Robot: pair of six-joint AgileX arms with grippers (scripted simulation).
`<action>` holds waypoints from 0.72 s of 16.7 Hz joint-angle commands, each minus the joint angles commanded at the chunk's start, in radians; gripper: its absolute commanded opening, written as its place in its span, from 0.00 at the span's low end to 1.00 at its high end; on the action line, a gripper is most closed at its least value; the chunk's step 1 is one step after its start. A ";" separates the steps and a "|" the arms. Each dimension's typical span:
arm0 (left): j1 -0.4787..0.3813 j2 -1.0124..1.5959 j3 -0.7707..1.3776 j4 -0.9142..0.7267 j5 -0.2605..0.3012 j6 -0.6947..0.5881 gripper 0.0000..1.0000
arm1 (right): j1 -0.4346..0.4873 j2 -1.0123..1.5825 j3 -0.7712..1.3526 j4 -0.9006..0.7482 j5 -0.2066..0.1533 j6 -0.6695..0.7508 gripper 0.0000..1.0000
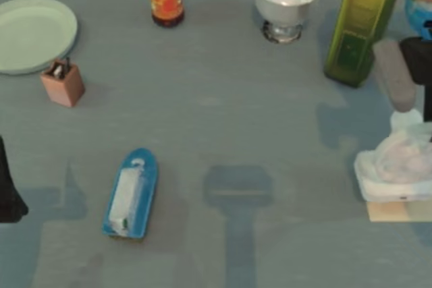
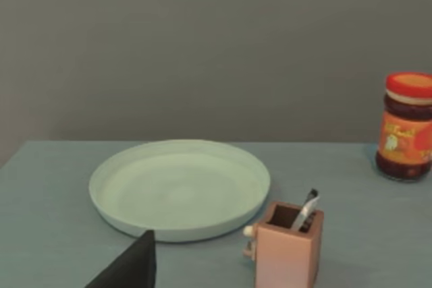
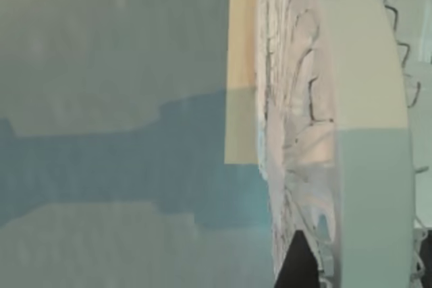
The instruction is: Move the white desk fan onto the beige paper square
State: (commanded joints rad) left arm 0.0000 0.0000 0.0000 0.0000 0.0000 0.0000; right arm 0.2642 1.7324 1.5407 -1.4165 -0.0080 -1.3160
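Seen from above, a grey-blue table (image 1: 223, 133) filled the frame. At the right edge, just below the middle, the white desk fan (image 1: 398, 166) sat over the beige paper square (image 1: 398, 210), whose tan strip showed just below the fan's base. The right arm (image 1: 418, 59) came in as a dark shape at the upper right edge, above the fan. Up close from that arm's wrist, the fan's grilled rim (image 3: 337, 133) filled the right part of the frame with the beige square (image 3: 241, 72) behind it; whether the right gripper was open or closed could not be told.

The left arm (image 1: 8, 187) sat parked at the middle of the left edge, its fingers unreadable too.

A pale green plate (image 1: 30, 32) lay at the upper left, with a small brown box (image 1: 62, 82) just beside it.
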 joint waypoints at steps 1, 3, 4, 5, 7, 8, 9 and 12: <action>0.000 0.000 0.000 0.000 0.000 0.000 1.00 | -0.017 -0.011 -0.013 0.002 0.000 -0.021 0.00; 0.000 0.000 0.000 0.000 0.000 0.000 1.00 | -0.027 -0.016 -0.020 0.003 -0.001 -0.032 0.00; 0.000 0.000 0.000 0.000 0.000 0.000 1.00 | -0.027 -0.016 -0.020 0.003 -0.001 -0.032 0.00; 0.000 0.000 0.000 0.000 0.000 0.000 1.00 | -0.027 -0.016 -0.020 0.003 -0.001 -0.032 0.00; 0.000 0.000 0.000 0.000 0.000 0.000 1.00 | -0.022 -0.012 -0.021 0.006 -0.001 -0.029 0.00; 0.000 0.000 0.000 0.000 0.000 0.000 1.00 | -0.022 -0.012 -0.034 0.019 -0.001 -0.030 0.00; 0.000 0.000 0.000 0.000 0.000 0.000 1.00 | -0.023 -0.013 -0.053 0.041 -0.001 -0.030 0.00; 0.000 0.000 0.000 0.000 0.000 0.000 1.00 | -0.027 -0.010 -0.125 0.115 -0.001 -0.031 0.00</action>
State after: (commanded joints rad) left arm 0.0000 0.0000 0.0000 0.0000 0.0000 0.0000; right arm 0.2372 1.7226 1.4159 -1.3012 -0.0089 -1.3466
